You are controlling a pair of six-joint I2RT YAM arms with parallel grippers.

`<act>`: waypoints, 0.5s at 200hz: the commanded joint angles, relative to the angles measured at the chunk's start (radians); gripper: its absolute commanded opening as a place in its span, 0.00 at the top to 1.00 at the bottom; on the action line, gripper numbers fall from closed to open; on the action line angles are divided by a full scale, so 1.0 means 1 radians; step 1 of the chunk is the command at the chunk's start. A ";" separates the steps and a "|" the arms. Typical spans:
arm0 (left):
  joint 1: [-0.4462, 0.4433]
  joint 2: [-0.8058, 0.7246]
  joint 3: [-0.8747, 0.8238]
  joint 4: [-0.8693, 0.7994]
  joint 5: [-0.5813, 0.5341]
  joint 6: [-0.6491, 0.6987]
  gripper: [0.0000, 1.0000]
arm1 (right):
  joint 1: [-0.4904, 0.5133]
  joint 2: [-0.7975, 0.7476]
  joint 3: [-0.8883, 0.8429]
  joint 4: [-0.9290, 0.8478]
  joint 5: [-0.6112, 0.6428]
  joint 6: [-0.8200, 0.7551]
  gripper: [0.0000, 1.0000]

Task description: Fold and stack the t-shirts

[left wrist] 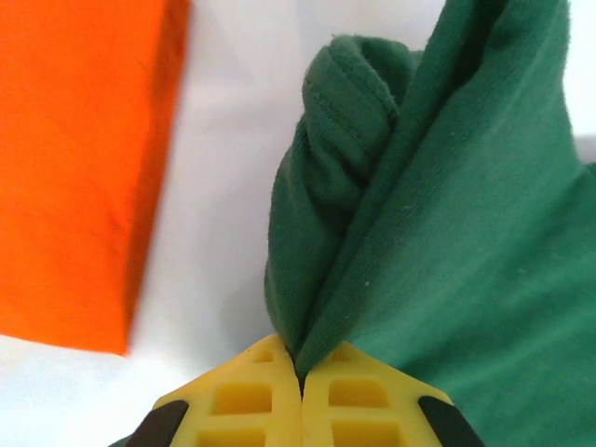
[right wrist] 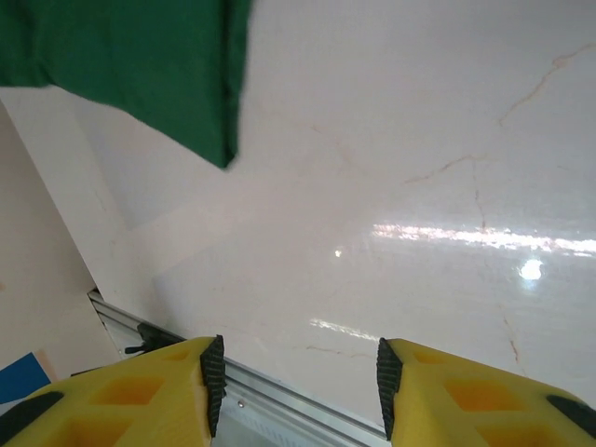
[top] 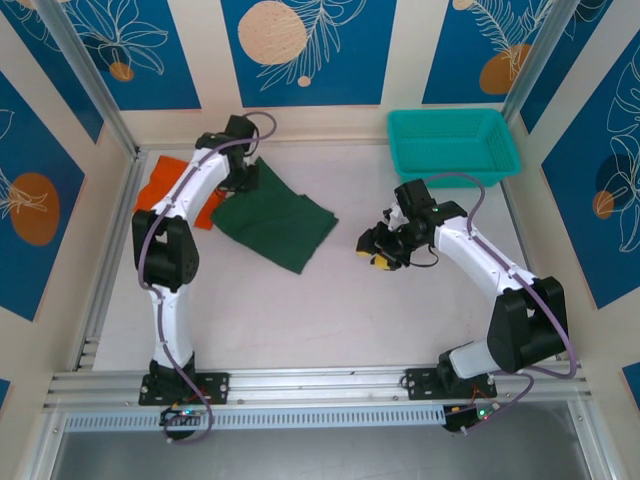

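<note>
Orange shirt [top: 160, 186] beside green shirt [top: 280, 226]; basket [top: 445, 114] apart.

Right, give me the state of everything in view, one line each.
Left claw: shut on the green shirt.
Right claw: open, holding nothing.
Green shirt: partly folded, one edge bunched up in the left claw.
Orange shirt: lying flat, ungripped.
Basket: upright, looks empty.
</note>
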State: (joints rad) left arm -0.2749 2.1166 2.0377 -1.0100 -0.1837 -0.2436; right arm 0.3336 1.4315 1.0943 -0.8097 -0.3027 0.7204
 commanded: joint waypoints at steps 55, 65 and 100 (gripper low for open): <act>0.101 0.014 0.245 -0.170 -0.061 0.269 1.00 | 0.011 0.014 0.110 -0.210 0.026 -0.050 0.51; 0.117 0.008 0.263 -0.177 -0.079 0.295 1.00 | 0.012 0.014 0.120 -0.230 0.030 -0.055 0.51; 0.196 -0.003 0.339 -0.191 0.045 0.331 1.00 | 0.015 0.029 0.161 -0.296 0.046 -0.081 0.51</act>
State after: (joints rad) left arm -0.1387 2.1464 2.2856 -1.1667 -0.2272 0.0280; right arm 0.3408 1.4448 1.2060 -1.0126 -0.2642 0.6785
